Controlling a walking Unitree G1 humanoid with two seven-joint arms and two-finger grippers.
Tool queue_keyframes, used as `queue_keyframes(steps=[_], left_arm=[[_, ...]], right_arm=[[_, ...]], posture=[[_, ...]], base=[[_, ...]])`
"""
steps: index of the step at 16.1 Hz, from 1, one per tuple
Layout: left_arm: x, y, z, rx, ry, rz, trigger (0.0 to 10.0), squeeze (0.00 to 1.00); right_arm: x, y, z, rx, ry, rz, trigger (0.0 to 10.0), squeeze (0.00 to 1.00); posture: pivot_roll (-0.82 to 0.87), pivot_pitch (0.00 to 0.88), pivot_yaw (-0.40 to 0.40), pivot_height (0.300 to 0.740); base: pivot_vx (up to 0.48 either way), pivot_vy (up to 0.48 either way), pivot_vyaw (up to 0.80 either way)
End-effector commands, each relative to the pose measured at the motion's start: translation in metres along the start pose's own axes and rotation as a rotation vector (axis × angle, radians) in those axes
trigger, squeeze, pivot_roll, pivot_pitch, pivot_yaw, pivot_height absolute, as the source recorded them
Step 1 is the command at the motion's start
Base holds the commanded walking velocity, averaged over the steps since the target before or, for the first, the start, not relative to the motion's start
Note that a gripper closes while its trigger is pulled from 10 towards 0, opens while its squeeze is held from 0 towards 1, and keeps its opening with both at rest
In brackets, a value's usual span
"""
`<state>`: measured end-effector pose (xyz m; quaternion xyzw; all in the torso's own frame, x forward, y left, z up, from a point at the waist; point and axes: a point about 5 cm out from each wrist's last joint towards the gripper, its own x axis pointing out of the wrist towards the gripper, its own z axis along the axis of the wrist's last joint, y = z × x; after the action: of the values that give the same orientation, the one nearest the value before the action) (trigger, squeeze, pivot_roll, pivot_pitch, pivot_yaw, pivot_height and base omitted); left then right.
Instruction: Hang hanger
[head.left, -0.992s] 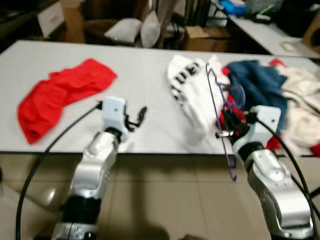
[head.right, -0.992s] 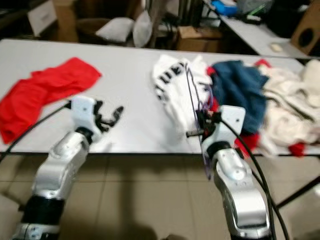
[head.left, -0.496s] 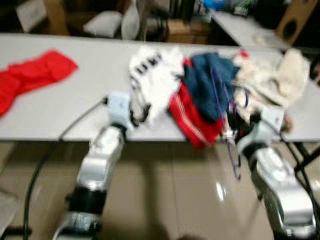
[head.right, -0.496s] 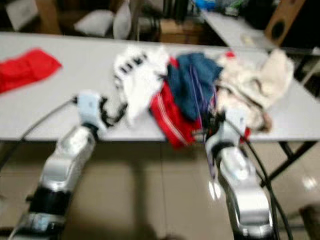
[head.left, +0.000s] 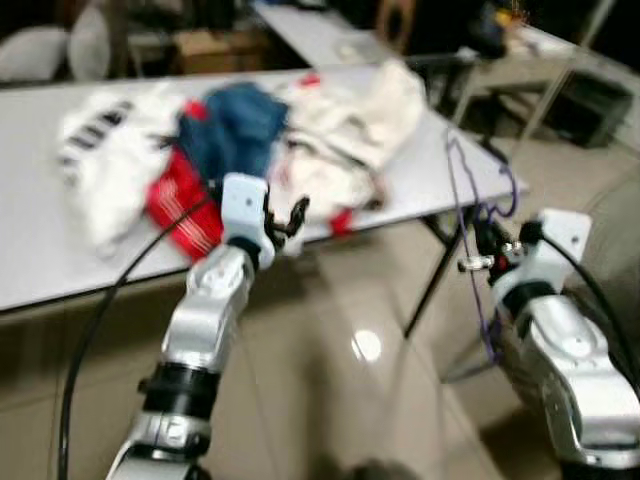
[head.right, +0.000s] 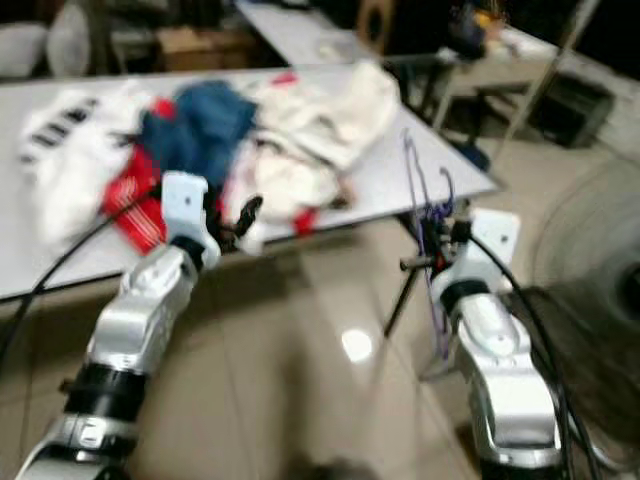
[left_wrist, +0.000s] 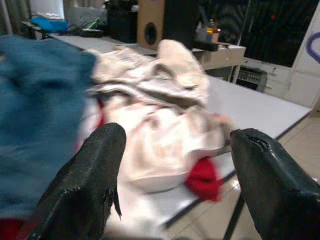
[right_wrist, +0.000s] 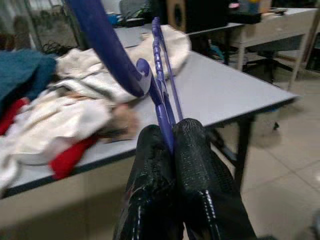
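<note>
While your view has swung right since a second ago, the things themselves have not moved.
Table (head.left: 455, 160): now to the left of your right gripper, its corner close by.
Clothes pile (head.left: 300, 130): just ahead of your left gripper (head.left: 285, 218), whose fingers stand wide with nothing between them.
Hanger (head.left: 478, 215): purple wire, upright, clamped in your right gripper (right_wrist: 172, 150).
Meaning: you look to be turning away to find a rail; none is visible yet.

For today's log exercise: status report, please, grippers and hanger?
Right gripper shut on purple hanger. Left gripper open, empty, by clothes pile. Table corner close ahead.
</note>
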<state>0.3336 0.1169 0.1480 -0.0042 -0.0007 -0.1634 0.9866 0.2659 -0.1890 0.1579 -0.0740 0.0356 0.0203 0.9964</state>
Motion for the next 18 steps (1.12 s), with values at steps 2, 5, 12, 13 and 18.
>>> queue_keyframes(steps=[2,5,12,13,18], left_arm=[[-0.004,-0.004,-0.002,-0.009,-0.003,-0.022,10.0,0.3],[-0.008,0.003,-0.008,0.017,0.005,-0.035,10.0,0.25],[-0.008,0.006,-0.01,0.015,0.007,-0.029,10.0,0.25],[-0.009,0.007,-0.011,0.015,0.014,-0.026,10.0,0.25],[-0.009,0.009,-0.012,0.018,0.018,-0.018,10.0,0.26]], right_arm=[[-0.003,-0.006,-0.002,0.025,0.005,-0.023,10.0,0.0],[-0.005,0.005,-0.012,0.057,0.04,-0.022,10.0,0.0],[-0.006,0.012,-0.015,0.012,0.021,0.053,10.0,0.0],[-0.006,0.013,-0.015,0.014,0.022,0.054,10.0,0.0],[-0.005,0.013,-0.016,0.001,0.02,0.073,10.0,0.0]], posture=[[-0.17,0.0,-0.025,0.74],[-0.17,0.0,-0.022,0.74],[-0.17,0.0,-0.031,0.74],[-0.17,0.0,-0.034,0.74],[-0.17,0.0,-0.042,0.74]], base=[[0.0,0.0,-0.39],[0.0,0.0,0.0],[0.246,0.0,0.0],[0.292,0.0,0.0],[0.3,0.0,0.0]])
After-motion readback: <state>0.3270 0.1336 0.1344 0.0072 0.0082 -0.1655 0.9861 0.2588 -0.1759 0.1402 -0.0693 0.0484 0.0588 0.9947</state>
